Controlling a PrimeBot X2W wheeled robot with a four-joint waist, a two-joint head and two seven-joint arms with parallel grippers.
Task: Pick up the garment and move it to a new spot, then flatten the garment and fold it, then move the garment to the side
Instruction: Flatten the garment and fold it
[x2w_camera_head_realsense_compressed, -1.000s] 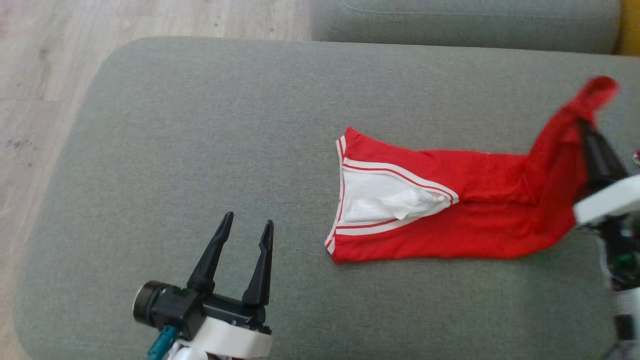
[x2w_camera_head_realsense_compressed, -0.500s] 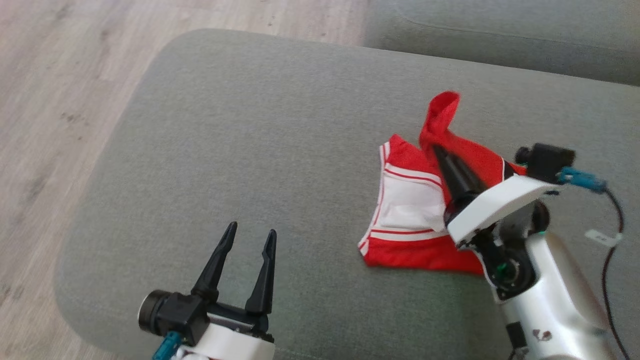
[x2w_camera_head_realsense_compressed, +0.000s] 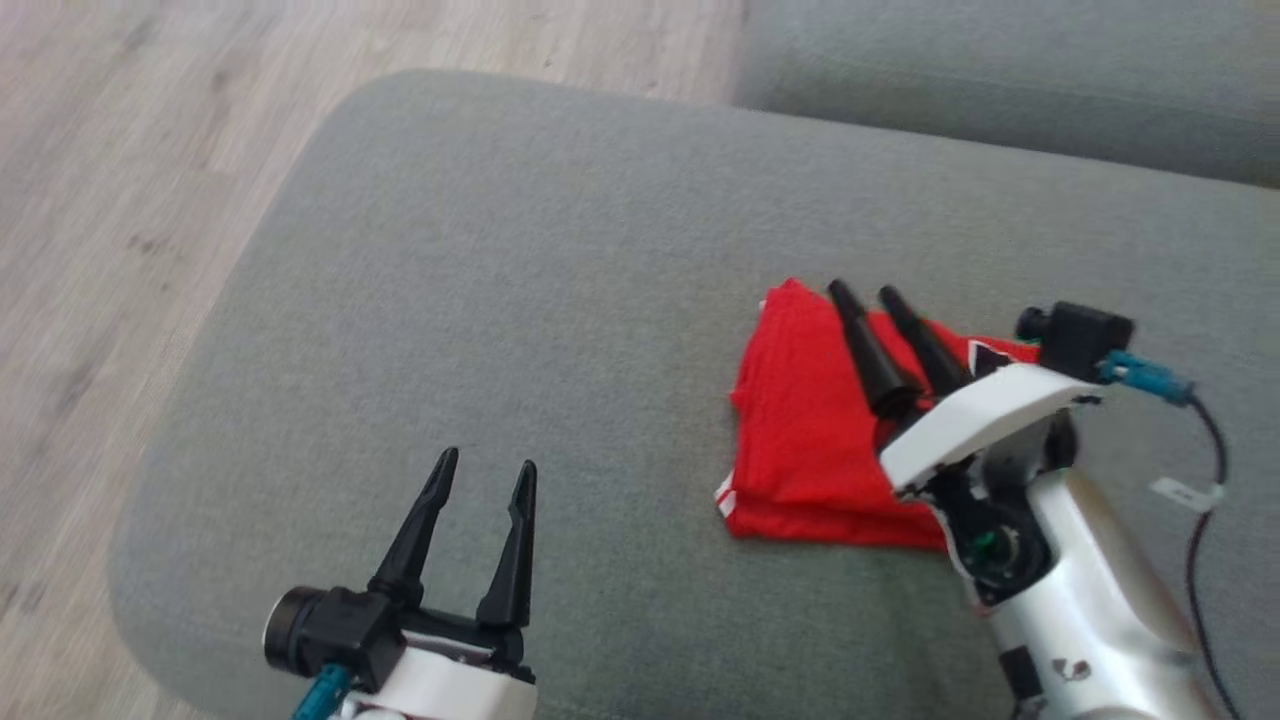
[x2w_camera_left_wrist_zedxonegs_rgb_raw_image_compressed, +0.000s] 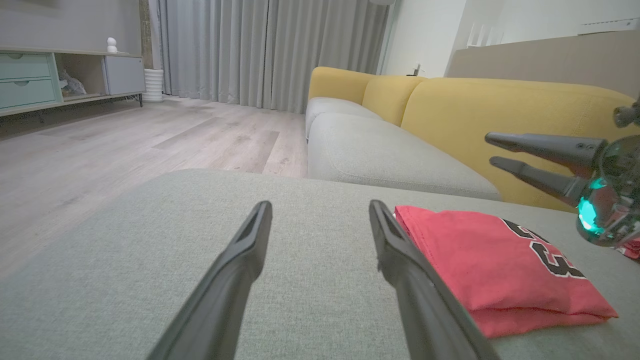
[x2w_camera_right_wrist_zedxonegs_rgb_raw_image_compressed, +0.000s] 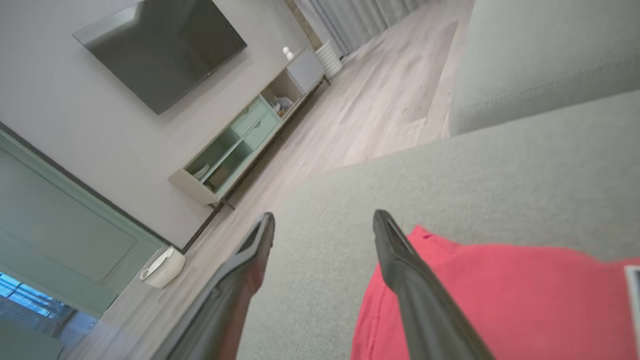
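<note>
The red garment (x2w_camera_head_realsense_compressed: 800, 440) lies folded into a compact rectangle on the right part of the grey sofa cushion (x2w_camera_head_realsense_compressed: 500, 250); black numerals show on its upper face in the left wrist view. The right hand (x2w_camera_head_realsense_compressed: 861, 290) hangs above the garment, its two fingers spread with nothing between them; the left wrist view shows those fingers clear of the cloth. The left hand (x2w_camera_head_realsense_compressed: 488, 461) is over the near part of the cushion, fingers spread and empty, left of the garment and apart from it; wooden floor (x2w_camera_head_realsense_compressed: 120, 150) lies beyond the cushion.
</note>
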